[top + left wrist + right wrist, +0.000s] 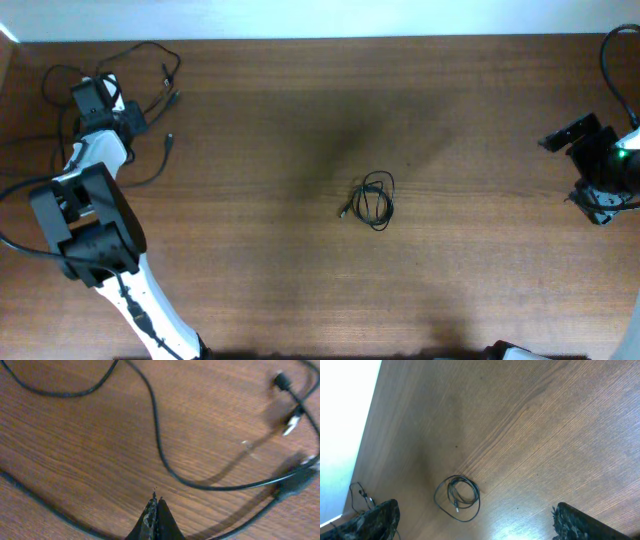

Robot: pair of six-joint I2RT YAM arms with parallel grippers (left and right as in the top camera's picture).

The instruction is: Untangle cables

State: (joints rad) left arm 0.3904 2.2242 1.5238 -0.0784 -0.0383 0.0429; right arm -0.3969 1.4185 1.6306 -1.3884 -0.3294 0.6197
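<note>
One thin black cable lies coiled in a small loop (377, 200) at the table's middle, its plug end pointing left; it also shows in the right wrist view (457, 497). Two other black cables lie as loose wavy strands (160, 75) at the far left corner. In the left wrist view a strand (160, 445) curves past the fingers, with small plug ends (291, 421) at the right. My left gripper (100, 90) (156, 505) is shut and empty among these strands. My right gripper (570, 135) (475, 517) is wide open and empty, far right of the coil.
The brown wooden table (300, 280) ends at a white back edge (300, 20). The left arm's white and black body (95, 240) stands along the left side. The right arm's own thicker wire (608, 60) loops at the far right.
</note>
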